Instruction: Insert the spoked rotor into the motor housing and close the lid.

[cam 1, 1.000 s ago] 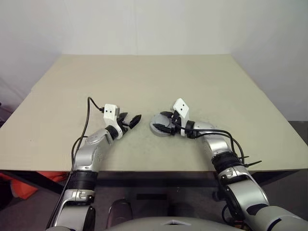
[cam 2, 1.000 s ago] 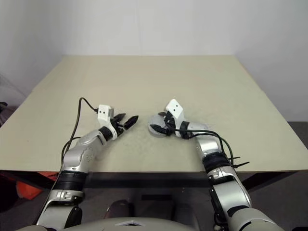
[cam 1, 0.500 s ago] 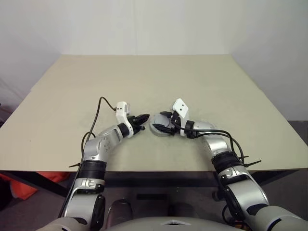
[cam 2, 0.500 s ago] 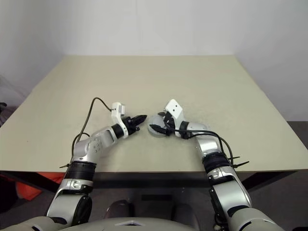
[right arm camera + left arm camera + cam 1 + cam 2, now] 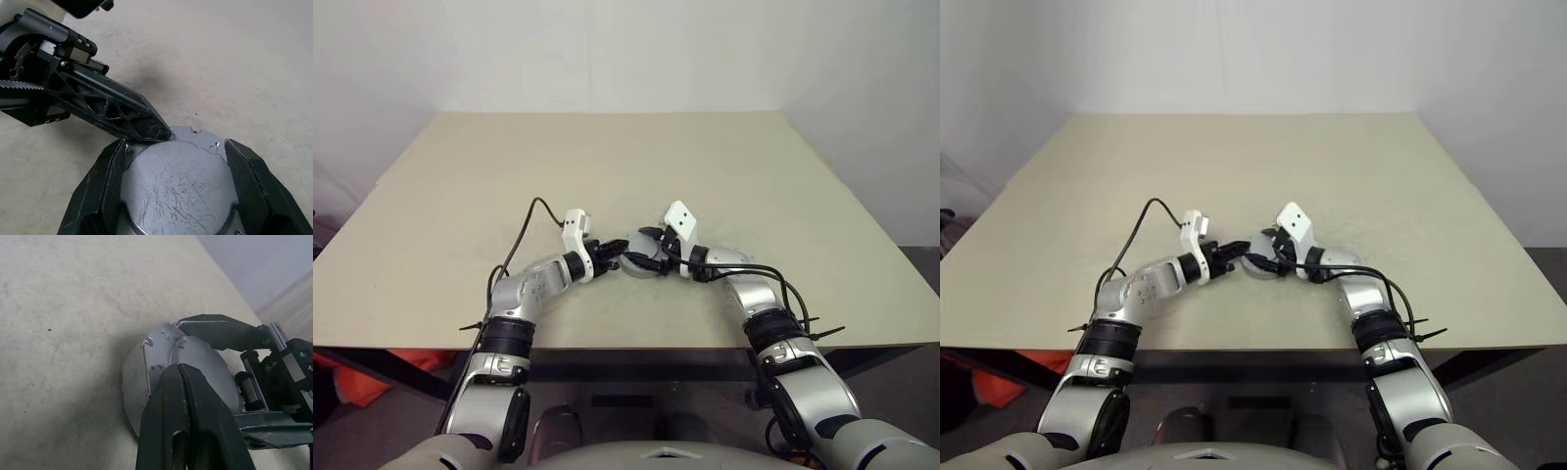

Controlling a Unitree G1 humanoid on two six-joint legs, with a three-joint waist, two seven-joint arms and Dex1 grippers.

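Note:
The lid [image 5: 178, 186], a smooth, scratched silver-grey disc, caps a round grey body, the motor housing [image 5: 133, 396], near the table's front middle. My right gripper [image 5: 634, 253] is shut on the housing, one black finger [image 5: 105, 186] on each side of it. My left gripper [image 5: 617, 257] is shut, and its joined tips [image 5: 164, 133] touch the lid's rim on the side away from the right wrist. Nothing sits between the left fingers [image 5: 180, 382]. The spoked rotor is hidden, and so are the housing's windings.
The beige table [image 5: 607, 166] stretches bare behind and to both sides of the arms. A black cable [image 5: 524, 230] loops up from my left wrist. The table's front edge runs close below both forearms.
My left gripper has shut and swung to the right, from a hand's width away until its tips meet the lid's rim. The right gripper and the housing have stayed still.

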